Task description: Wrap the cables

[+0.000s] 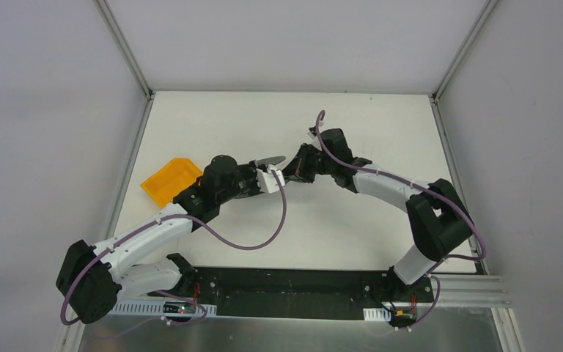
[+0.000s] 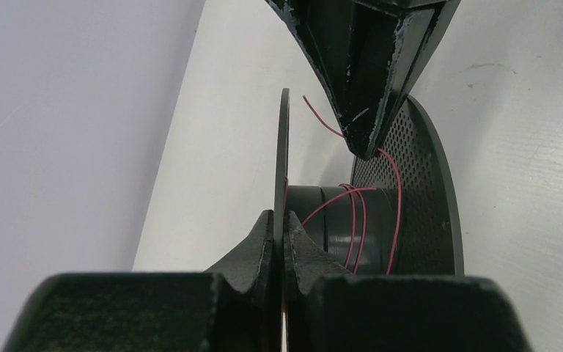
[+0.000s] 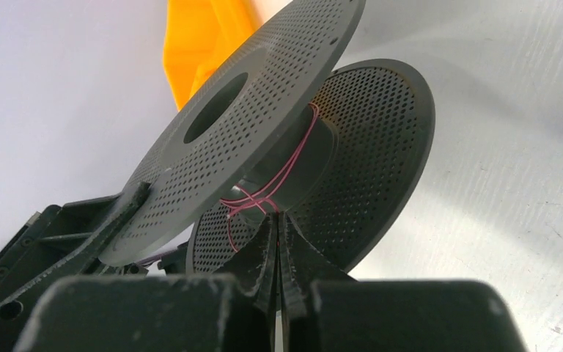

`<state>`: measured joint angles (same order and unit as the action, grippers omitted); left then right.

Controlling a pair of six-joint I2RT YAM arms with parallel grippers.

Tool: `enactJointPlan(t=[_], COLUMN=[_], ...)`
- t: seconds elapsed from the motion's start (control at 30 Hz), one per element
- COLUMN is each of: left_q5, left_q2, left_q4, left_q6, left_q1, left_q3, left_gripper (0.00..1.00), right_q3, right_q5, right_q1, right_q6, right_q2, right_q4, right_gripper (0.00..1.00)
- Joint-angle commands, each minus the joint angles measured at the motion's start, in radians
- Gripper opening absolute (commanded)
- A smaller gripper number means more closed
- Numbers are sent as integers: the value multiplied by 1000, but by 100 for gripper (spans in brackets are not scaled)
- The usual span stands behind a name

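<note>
A dark grey two-flanged perforated spool point(image 3: 264, 125) is held above the table's middle; it also shows in the left wrist view point(image 2: 418, 198) and, edge-on, in the top view point(image 1: 270, 160). A thin pinkish-red wire point(image 2: 355, 213) runs in a few loose turns round its hub, also seen in the right wrist view point(image 3: 278, 176). My left gripper point(image 2: 282, 224) is shut on the rim of the spool's left flange. My right gripper point(image 3: 277, 224) is shut on the wire between the flanges, next to the hub. In the top view the two grippers meet at the spool point(image 1: 293, 170).
An orange tray point(image 1: 170, 180) lies on the table to the left, behind the left arm, and shows in the right wrist view point(image 3: 205, 37). Thick purple cables point(image 1: 264, 238) loop off both arms. Grey walls enclose the white table point(image 1: 381, 132).
</note>
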<state>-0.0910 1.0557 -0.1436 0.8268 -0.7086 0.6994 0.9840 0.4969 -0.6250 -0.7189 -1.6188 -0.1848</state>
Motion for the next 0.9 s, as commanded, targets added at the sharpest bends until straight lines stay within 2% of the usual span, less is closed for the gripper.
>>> enactJointPlan(t=[0.0,0.13,0.53,0.87], left_q5=[38,42,49,46], left_q2=[-43,-53,-70,-81], left_q4=[-174,-183,-202,-202], left_q6=[8,16,49,60], left_q1=[-14,-23,-53,-67], left_q3=[-2,-10,-32,-45], left_gripper=[0,0,0,0], right_q3=[40,68,122,123], right_q5=[68,57,111,60], right_q1=[-5,-5,-4,-3], right_q6=[-45,-70,-152,-176], right_q2=[-54,-76,-150,-130], right_q4=[31,81,93,71], right_gripper=[0,0,0,0])
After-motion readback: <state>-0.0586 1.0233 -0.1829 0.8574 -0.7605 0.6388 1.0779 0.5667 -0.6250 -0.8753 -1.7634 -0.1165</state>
